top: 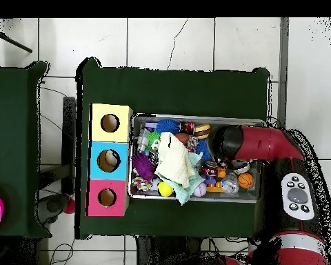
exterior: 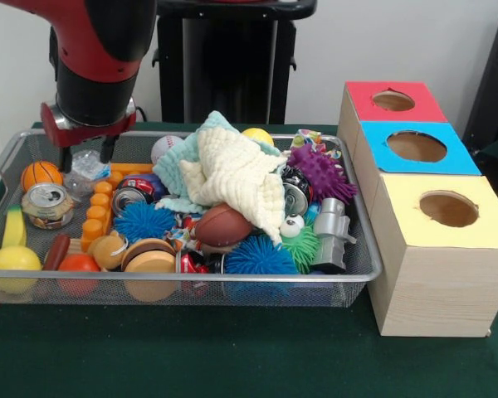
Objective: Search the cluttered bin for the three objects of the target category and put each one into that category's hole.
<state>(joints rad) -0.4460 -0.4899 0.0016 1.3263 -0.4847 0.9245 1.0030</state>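
My gripper (exterior: pixel 86 154) hangs over the left part of the wire-mesh bin (exterior: pixel 361 249), fingers (exterior: pixel 65 157) spread open. They hang nearer the front than a crumpled clear plastic piece (exterior: pixel 88 166). Beside it lie a small basketball (exterior: pixel 41 174) and a dented soda can (exterior: pixel 47 204). A cream cloth (exterior: pixel 232 178) covers the middle of the pile. To the right stand three boxes with round holes: red (exterior: pixel 393 100), blue (exterior: pixel 416 147) and yellow (exterior: pixel 448 209). In the overhead view the arm (top: pixel 254 143) hides the gripper over the bin (top: pixel 196 195).
The bin also holds a toy football (exterior: pixel 222 224), blue spiky balls (exterior: pixel 143 221), a purple spiky ball (exterior: pixel 319 172), a toy burger (exterior: pixel 149 259), orange blocks (exterior: pixel 97 214), a lemon (exterior: pixel 13 264) and more cans (exterior: pixel 130 197). Green cloth (exterior: pixel 232 348) covers the table.
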